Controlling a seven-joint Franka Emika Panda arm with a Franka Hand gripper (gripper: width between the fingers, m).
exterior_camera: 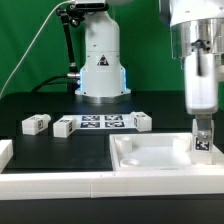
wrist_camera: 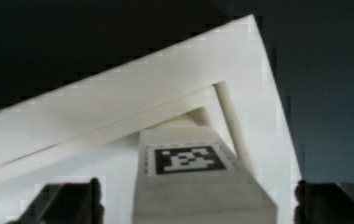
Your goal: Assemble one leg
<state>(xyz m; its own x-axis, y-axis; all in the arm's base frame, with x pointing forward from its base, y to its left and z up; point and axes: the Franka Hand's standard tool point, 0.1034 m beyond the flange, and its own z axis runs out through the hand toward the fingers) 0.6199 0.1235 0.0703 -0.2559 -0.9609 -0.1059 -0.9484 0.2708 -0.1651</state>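
Note:
A leg [exterior_camera: 202,142], a small white block with a square tag, stands upright in the corner of the large white tray [exterior_camera: 150,160] on the exterior view's right. My gripper [exterior_camera: 202,136] hangs straight down over it with a finger on each side. In the wrist view the leg [wrist_camera: 195,170] runs between the dark fingertips [wrist_camera: 67,202], and a light gap shows on both sides, so the jaws stand open around it. The tray's rim [wrist_camera: 245,90] meets in a corner behind the leg.
Three more legs lie on the black table: two [exterior_camera: 36,124] [exterior_camera: 65,127] at the exterior view's left and one [exterior_camera: 141,122] right of the marker board [exterior_camera: 100,122]. The arm's base [exterior_camera: 103,60] stands behind. A white edge [exterior_camera: 60,182] runs along the front.

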